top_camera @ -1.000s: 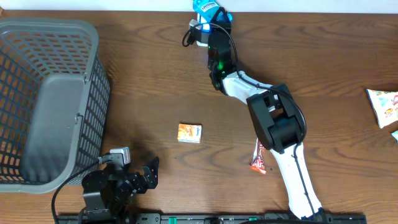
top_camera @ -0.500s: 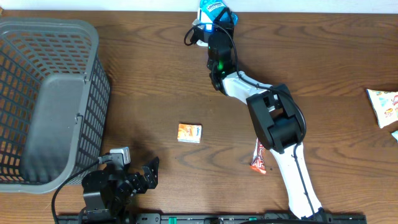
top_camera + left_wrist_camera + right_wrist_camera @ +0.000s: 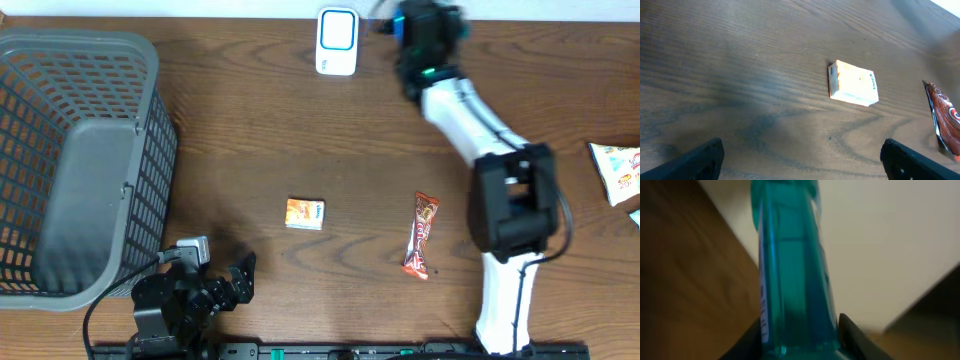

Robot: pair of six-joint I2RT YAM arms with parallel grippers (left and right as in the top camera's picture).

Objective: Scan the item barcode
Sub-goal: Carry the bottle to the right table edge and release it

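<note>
Overhead: right arm [image 3: 460, 105] outstretched with bottle [image 3: 790, 270].

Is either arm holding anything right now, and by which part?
The right gripper holds a blue-green item. Its fingers pinch it on opposite sides at one end, and the rest sticks out beyond them. The left gripper is open and empty.

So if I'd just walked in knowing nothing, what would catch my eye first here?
Probably the long white arm that reaches to the table's far edge, its right gripper clamped on a blue-green item just right of a white device. After that, the big grey basket at the left, and the orange box and red snack bar lying mid-table.
</note>
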